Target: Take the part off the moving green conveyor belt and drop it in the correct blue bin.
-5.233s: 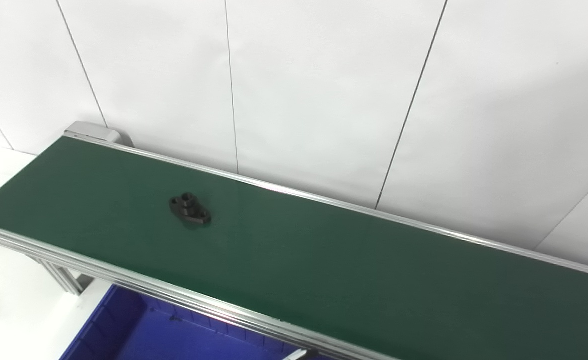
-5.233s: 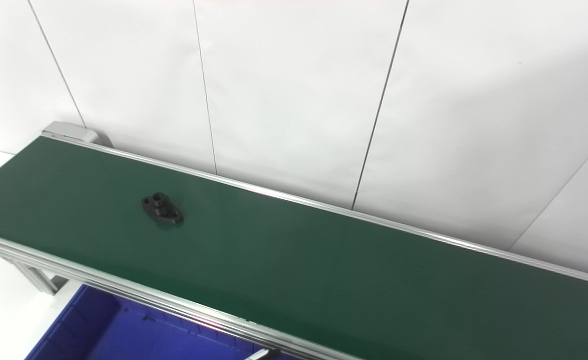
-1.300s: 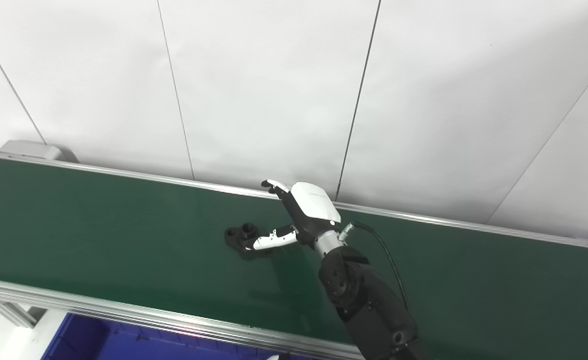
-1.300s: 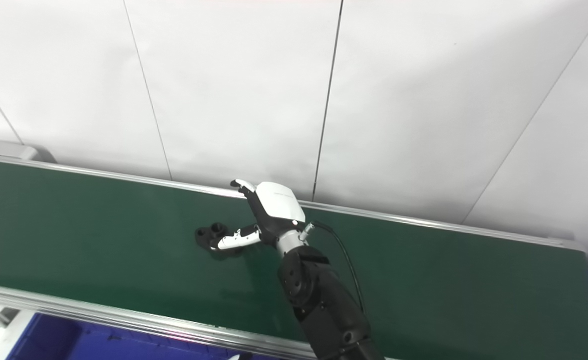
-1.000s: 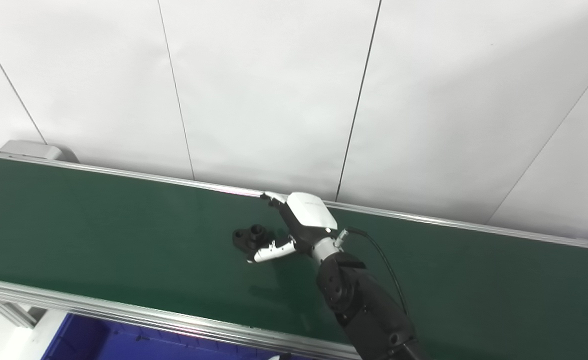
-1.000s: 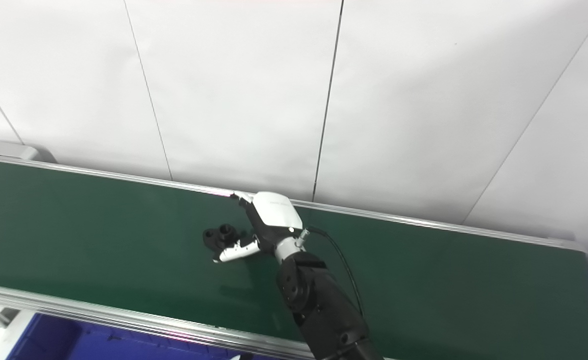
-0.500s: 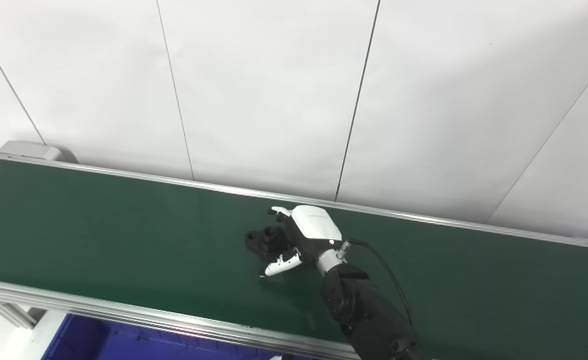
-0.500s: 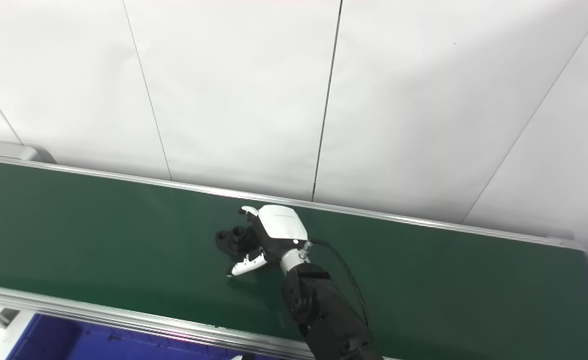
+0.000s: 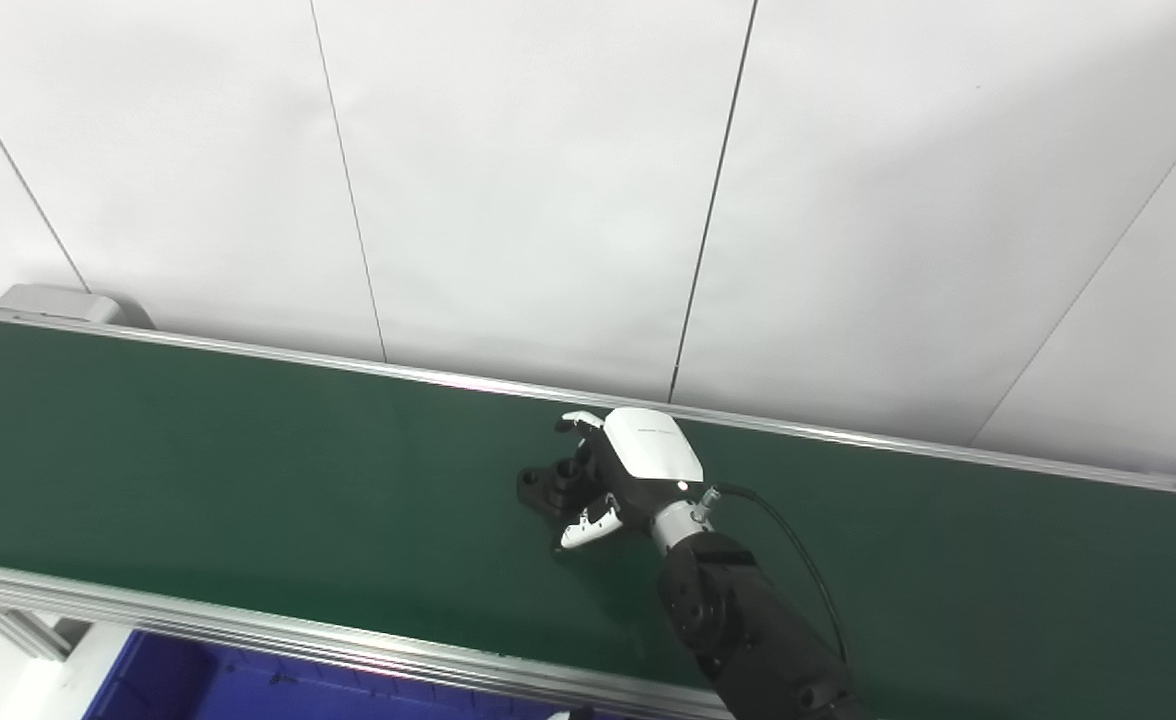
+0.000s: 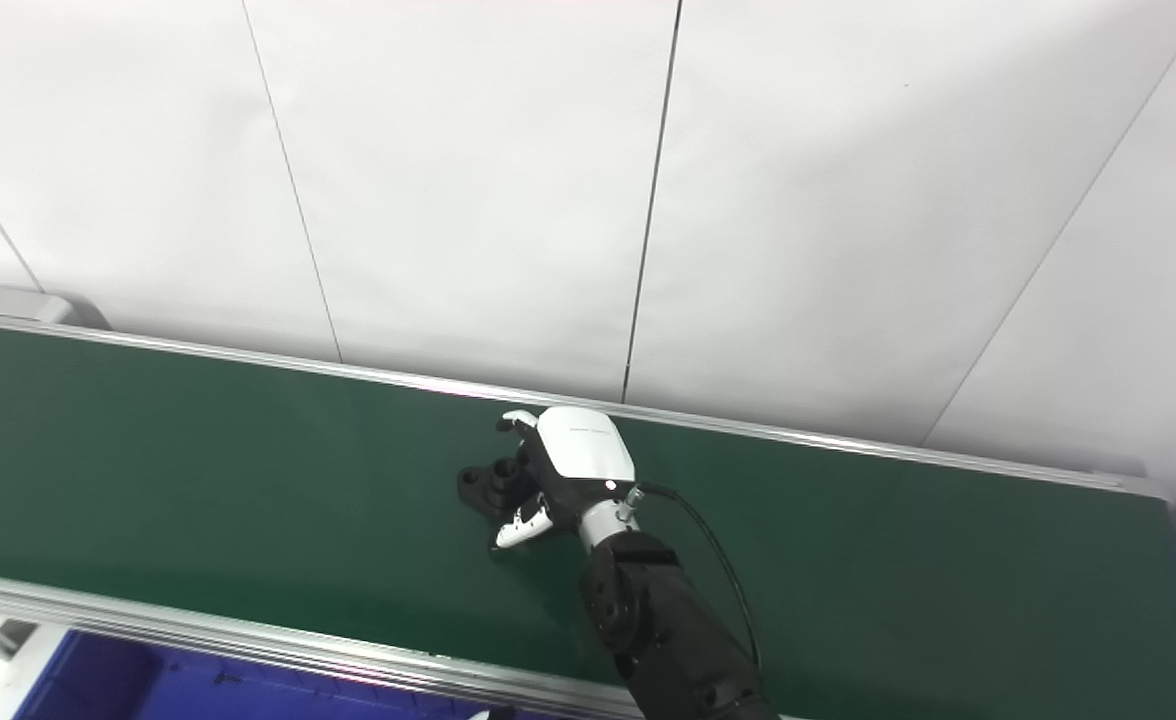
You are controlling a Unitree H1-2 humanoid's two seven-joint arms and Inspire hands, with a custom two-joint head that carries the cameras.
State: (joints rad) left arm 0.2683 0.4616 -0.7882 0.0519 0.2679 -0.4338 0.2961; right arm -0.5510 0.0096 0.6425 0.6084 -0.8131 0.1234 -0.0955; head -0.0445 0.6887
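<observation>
On the green conveyor belt (image 9: 248, 450), around the middle of its width, a black part (image 9: 551, 486) lies flat, a matte flange with a raised hollow hub. Just right of it, the right hand (image 9: 628, 475), glossy white and black, curls around it; whether it grips, I cannot tell.

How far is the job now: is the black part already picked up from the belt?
Not yet. The right hand has reached the black part, fingers curled around it, but it lies on the green belt. Lifting and dropping it into a blue bin remain.
</observation>
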